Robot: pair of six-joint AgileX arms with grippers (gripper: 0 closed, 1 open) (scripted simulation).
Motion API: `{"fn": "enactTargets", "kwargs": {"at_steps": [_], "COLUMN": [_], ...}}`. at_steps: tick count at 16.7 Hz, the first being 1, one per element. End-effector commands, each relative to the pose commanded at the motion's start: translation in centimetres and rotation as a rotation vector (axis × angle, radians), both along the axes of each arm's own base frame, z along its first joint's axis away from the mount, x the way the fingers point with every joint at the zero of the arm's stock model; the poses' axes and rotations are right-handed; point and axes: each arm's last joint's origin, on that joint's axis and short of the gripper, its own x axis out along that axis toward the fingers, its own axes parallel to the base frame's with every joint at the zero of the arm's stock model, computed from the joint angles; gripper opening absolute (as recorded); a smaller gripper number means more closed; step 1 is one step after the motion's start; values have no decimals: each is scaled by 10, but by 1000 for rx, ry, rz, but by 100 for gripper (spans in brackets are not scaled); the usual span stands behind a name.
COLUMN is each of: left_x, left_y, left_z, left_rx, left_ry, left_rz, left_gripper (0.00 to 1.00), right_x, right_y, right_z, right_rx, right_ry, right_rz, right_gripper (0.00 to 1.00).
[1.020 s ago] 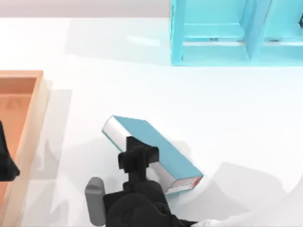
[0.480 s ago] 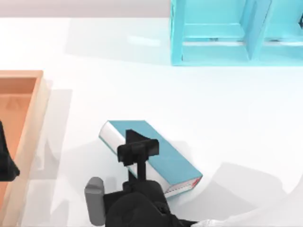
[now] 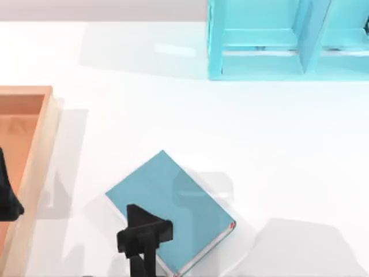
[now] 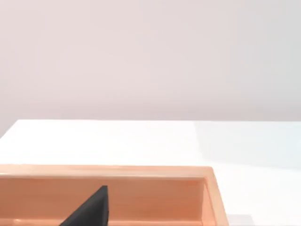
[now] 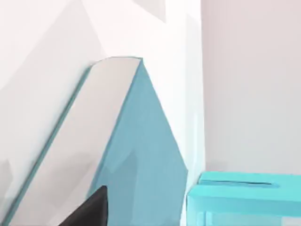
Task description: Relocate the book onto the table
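The teal-blue book shows its broad cover to the top view, low over the white table near the front edge, left of centre. A shadow lies on the table just beyond it. My right gripper is open at the book's near left edge, one finger lying across the cover. In the right wrist view the book rises close by, white page edges beside the teal cover, with one black finger in front. My left gripper is parked over the tray, open.
A wooden orange-brown tray runs along the table's left side, its rim in the left wrist view. A light blue shelf unit stands at the back right, also in the right wrist view.
The book has turned from standing on its edge to cover-up and come toward the front edge. The right gripper swung with it and drew back toward the front. The left arm stayed still.
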Motion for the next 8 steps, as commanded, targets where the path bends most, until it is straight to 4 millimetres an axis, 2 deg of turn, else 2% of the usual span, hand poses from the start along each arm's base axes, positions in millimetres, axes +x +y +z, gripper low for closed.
{"fn": "enactTargets", "kwargs": {"at_steps": [4, 6, 8], "left_x": [0, 0, 0], "left_y": [0, 0, 0], "left_z": [0, 0, 0], "left_rx": [0, 0, 0], "left_ry": [0, 0, 0], "left_rz": [0, 0, 0], "left_gripper": [100, 100, 100], "right_x": [-63, -78, -82], "right_y": [-4, -10, -15], "right_z": [-1, 0, 1], "right_rx": [1, -21, -43], "right_ry": [33, 17, -9], "right_rz": [20, 1, -26], "right_gripper": [100, 100, 100]}}
